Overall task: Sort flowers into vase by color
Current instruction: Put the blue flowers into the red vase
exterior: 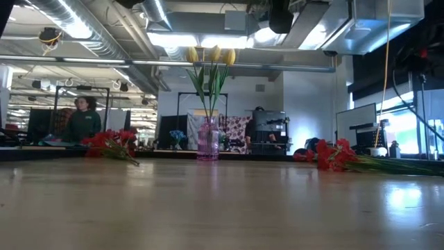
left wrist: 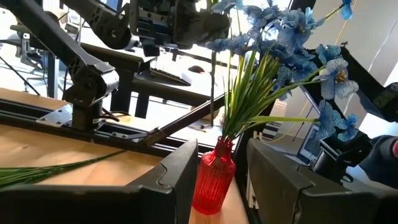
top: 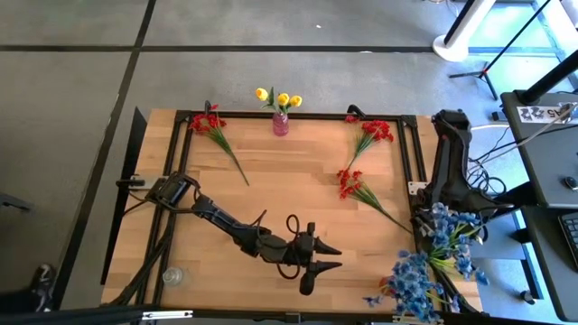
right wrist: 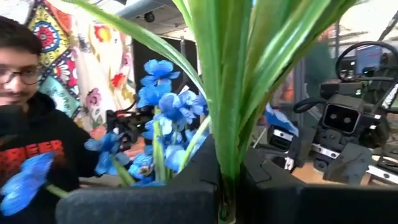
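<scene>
High view: left gripper (top: 330,255) hovers high over the table's (top: 289,181) near middle, fingers parted and empty. Right gripper (right wrist: 230,186) sits at the right edge, shut on blue flowers (top: 433,257), green stems pinched between its fingers. A red vase (left wrist: 213,177) holds more blue flowers. Yellow flowers (top: 277,97) stand in a pink vase (top: 281,124) at the far edge; red flowers (top: 366,158) lie loose on the wood.

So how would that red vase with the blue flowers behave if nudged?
The red vase looks narrow and carries tall, spreading blue flowers, so it would probably tip easily. It appears to be ribbed glass, likely fragile. The stems look thin, probably floppy.
</scene>
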Controlling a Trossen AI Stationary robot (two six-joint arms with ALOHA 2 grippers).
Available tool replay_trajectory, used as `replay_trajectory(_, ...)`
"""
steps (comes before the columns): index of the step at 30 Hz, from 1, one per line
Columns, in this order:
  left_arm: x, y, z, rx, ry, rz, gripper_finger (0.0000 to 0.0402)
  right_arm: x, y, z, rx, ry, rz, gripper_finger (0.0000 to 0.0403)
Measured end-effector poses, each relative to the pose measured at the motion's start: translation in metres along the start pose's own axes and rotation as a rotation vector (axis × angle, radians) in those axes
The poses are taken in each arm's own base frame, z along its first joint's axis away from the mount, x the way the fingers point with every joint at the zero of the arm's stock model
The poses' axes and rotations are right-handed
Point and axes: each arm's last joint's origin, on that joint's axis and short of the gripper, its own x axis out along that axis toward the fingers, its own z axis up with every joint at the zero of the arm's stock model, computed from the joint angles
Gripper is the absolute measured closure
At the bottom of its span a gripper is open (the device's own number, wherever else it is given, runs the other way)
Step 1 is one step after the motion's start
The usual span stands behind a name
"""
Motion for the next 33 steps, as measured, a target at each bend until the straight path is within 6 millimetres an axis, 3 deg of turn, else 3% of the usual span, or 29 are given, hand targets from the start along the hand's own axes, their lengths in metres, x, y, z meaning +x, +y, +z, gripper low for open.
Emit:
replay_trajectory(9,0.001,0.002,0.001,-0.002,-0.008,0.004,0.0266,0.000,0.006,-0.007,0.018,0.044,0.057,0.0392)
replay_trajectory(24,0.003,0.009,0.002,0.007,0.003,0.023,0.0266,0.023,0.006,-0.021,0.041,0.024,-0.020,0.0392)
replay_trajectory(33,0.003,0.008,0.002,0.007,0.003,0.022,0.0266,0.027,0.011,-0.033,-0.074,0.079,-0.010,0.0393)
